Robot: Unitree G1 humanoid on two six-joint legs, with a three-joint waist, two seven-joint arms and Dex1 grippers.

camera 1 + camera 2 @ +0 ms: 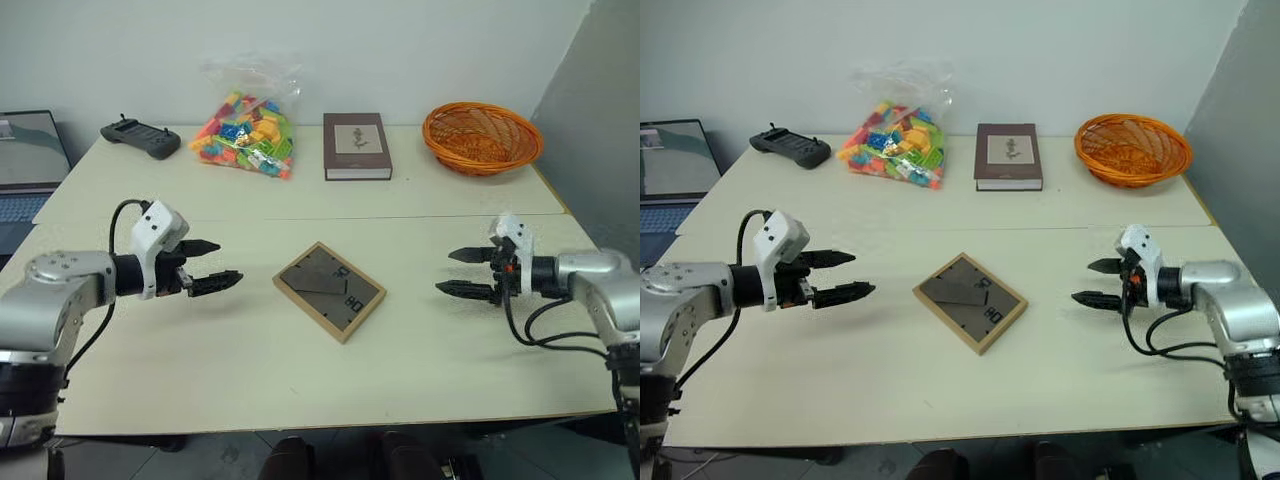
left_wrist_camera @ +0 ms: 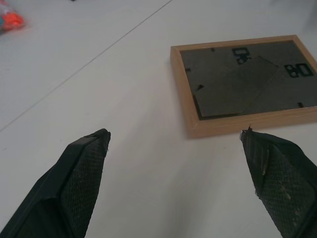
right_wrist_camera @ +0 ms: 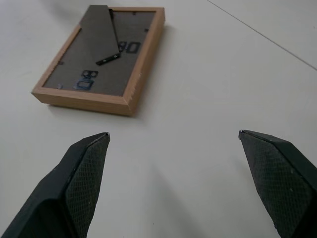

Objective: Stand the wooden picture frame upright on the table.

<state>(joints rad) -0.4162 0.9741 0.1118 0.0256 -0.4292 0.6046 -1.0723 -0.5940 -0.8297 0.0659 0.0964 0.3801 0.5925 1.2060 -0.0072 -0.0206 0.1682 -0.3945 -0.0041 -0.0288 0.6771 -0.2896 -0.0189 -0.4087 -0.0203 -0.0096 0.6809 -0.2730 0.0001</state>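
Cream table (image 1: 430, 350), one wooden picture frame (image 1: 330, 290) lying flat, back up, at centre.
From nine o'clock, left gripper (image 1: 212, 264) reaches level, jaws wide, empty; rectangular light-wood frame between; right gripper (image 1: 468, 272) at three o'clock mirrors it, empty. Beyond: one controller (image 1: 140, 137), brick bag (image 1: 247, 133), book (image 1: 356, 146), wicker basket (image 1: 482, 137).

Showing silver-grey arm shells, white wrist housings, looping black cables, and textured black pointed fingers on left hand (image 1: 212, 266) and right hand (image 1: 468, 272).
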